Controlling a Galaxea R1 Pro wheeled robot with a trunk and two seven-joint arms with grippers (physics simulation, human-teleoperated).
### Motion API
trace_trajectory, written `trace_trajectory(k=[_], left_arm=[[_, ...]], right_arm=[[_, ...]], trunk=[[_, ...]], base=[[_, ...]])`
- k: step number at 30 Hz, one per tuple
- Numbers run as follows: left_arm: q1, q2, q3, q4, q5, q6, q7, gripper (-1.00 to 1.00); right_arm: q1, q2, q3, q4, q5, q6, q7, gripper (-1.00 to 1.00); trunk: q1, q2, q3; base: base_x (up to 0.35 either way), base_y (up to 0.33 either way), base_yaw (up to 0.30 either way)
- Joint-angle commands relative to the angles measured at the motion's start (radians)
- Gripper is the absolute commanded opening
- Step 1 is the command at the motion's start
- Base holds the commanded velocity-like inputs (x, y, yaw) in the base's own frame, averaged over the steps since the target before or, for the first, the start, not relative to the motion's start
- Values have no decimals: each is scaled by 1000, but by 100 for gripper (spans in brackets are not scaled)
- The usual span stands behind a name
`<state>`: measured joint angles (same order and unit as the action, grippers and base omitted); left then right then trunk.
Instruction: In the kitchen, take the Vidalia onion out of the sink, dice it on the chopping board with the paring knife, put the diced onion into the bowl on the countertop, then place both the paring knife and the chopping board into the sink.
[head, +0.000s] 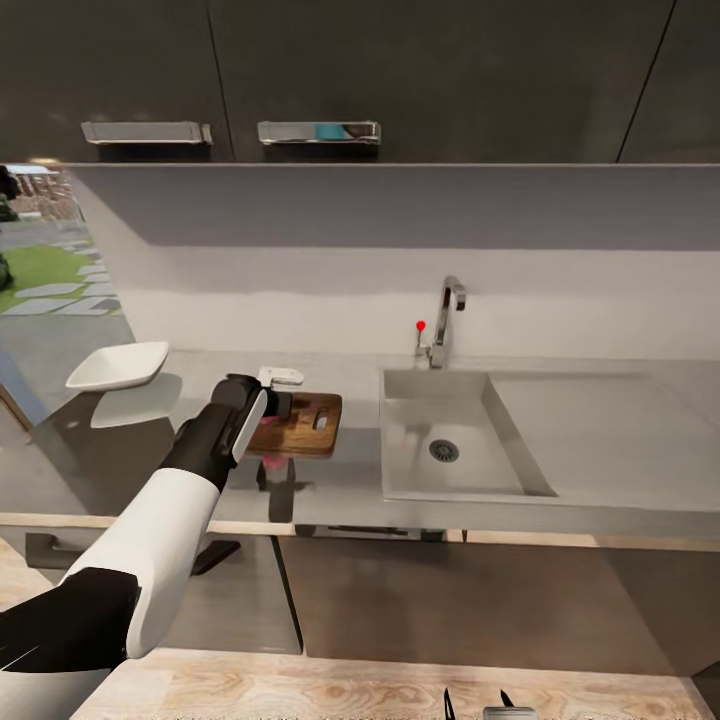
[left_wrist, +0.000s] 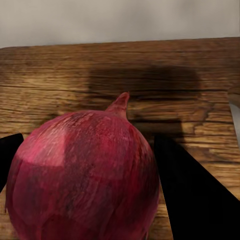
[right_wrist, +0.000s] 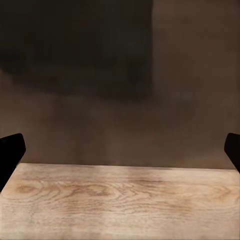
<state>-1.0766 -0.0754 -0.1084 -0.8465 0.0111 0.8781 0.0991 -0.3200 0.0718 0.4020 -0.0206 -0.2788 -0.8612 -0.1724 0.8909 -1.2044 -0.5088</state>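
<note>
Red-skinned onion (left_wrist: 82, 175) gripped in left pincer (head: 268, 418) over chopping board (head: 305, 424). Right pincer (right_wrist: 120, 150) spread, empty. Risk: round bulb rolling off board toward desk (head: 350, 490) on release.

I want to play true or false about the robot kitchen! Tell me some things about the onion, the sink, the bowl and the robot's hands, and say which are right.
1. The onion sits between the left gripper's fingers, over the chopping board. True.
2. The sink is full of water. False: the basin is dry, and the drain shows.
3. The bowl stands on the countertop, on the far side of the board from the sink. True.
4. The right gripper holds the knife. False: its fingers are wide apart with nothing between them.
5. The onion is already diced. False: it is whole.
</note>
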Motion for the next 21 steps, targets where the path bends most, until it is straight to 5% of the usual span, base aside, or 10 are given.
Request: trace_trajectory(k=[1, 21], left_arm=[[-1, 0, -2, -1, 0, 4, 3, -100], [0, -1, -3, -8, -2, 4, 4, -100]], right_arm=[[-1, 0, 9, 1, -6, -2, -4, 100], [-1, 0, 9, 1, -6, -2, -4, 100]], trunk=[[0, -1, -3], [0, -1, -17]], base=[[0, 0, 0], [22, 0, 0]])
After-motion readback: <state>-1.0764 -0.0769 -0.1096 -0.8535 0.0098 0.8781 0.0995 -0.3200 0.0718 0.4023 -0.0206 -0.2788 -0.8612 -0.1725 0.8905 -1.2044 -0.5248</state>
